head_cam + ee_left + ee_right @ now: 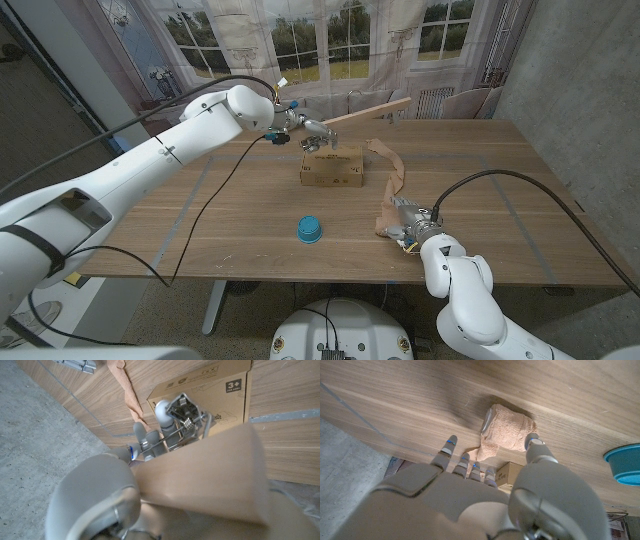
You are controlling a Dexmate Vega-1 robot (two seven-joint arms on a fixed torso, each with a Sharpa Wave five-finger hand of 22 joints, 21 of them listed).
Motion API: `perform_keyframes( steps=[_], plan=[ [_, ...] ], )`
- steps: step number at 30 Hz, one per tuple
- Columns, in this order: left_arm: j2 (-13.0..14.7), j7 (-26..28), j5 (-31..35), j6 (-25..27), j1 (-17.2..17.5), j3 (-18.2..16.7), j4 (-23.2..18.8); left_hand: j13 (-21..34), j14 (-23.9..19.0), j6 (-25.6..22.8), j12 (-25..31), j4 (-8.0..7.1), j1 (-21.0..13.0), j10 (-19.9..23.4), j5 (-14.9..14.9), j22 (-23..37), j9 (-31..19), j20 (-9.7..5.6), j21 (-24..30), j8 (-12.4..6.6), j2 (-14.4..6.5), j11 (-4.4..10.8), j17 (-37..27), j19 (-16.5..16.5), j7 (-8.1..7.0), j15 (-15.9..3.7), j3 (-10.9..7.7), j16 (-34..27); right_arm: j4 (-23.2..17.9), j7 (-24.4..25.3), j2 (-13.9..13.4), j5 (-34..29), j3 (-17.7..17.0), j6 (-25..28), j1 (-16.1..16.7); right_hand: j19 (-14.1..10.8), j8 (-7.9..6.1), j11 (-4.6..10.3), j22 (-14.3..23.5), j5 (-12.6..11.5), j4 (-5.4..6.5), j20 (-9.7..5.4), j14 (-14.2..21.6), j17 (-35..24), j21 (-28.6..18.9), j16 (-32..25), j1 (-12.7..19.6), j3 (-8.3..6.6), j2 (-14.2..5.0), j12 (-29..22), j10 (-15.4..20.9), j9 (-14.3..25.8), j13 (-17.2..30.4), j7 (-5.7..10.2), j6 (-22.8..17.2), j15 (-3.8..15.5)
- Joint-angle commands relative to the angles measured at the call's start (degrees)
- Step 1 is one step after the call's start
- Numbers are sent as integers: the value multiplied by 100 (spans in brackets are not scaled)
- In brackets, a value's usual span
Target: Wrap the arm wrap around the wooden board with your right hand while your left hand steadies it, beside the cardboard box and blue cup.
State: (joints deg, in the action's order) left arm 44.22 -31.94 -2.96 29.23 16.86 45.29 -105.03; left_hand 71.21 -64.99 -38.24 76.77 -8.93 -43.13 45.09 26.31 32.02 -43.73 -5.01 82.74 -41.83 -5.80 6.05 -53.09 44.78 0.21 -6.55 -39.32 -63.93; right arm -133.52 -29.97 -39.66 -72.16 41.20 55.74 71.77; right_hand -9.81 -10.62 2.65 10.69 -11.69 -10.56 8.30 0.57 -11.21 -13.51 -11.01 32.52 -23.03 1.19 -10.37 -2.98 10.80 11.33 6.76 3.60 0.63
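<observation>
Left hand point(297, 127) holds wooden board point(365, 113) aloft above cardboard box point(332, 167)

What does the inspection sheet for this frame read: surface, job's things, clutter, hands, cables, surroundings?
Surface: wooden table, bare wood.
Job's things: wooden board held raised above the cardboard box; arm wrap trailing along the table to a roll; blue cup near the front edge.
Clutter: nothing seen.
Hands: left hand grips the board; right hand at the roll, grip unclear.
Cables: black cables along both arms.
Surroundings: curtained windows, radiator.
</observation>
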Motion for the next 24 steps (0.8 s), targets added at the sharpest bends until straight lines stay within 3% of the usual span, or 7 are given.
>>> perform_keyframes(
  steps=[1, 11, 19, 24],
  plan=[
    [-27, -20, 13, 22, -36, 28, 10, 29, -534, 11, 1363, 9, -5, 99, -26, 11, 5, -523, 462, -34, -67, 10, -1710, -8, 38, -526, -22, -441, 277, -793, 630, -967, -480, -634, 329, 15, -47, -11, -4, -27, -5, -20, -41, -3, 7, -5, 101, -73, -17, -23, -57, 15, 29, 19, -32, 6],
    [-115, -46, 51, 57, -116, 94, 94, 30, -514, 18, 1359, 11, 6, 88, -36, -15, 24, -532, 492, -49, -76, 15, -1698, -8, 42, -526, -23, -469, 437, -1143, 1087, -1290, -870, -1213, 496, -25, -126, -5, -3, -11, -3, -34, -27, -2, 9, -30, 332, -168, -43, -59, -53, 19, 30, 1, -213, -6],
    [-193, -70, 66, 79, -180, 142, 195, 29, -499, 32, 1359, 12, 16, 82, -45, -17, 26, -527, 522, -68, -85, 14, -1683, -25, 36, -525, -25, -485, 544, -1318, 1367, -1519, -1058, -1544, 556, -211, -207, 98, -6, 36, -13, -81, 282, -8, -15, -152, 870, -393, -46, -215, 346, 28, 43, -12, -490, 103],
    [-210, -61, 83, 105, -193, 158, 207, 29, -504, 39, 1361, 13, 20, 91, -49, -31, 40, -529, 527, -70, -91, 11, -1682, -25, 46, -525, -28, -496, 591, -1298, 1487, -1525, -1160, -1739, 596, -288, -204, 109, -7, 44, -18, -107, 373, -12, -29, -178, 1046, -467, -43, -241, 445, 29, 49, 21, -518, 133]
  ],
)
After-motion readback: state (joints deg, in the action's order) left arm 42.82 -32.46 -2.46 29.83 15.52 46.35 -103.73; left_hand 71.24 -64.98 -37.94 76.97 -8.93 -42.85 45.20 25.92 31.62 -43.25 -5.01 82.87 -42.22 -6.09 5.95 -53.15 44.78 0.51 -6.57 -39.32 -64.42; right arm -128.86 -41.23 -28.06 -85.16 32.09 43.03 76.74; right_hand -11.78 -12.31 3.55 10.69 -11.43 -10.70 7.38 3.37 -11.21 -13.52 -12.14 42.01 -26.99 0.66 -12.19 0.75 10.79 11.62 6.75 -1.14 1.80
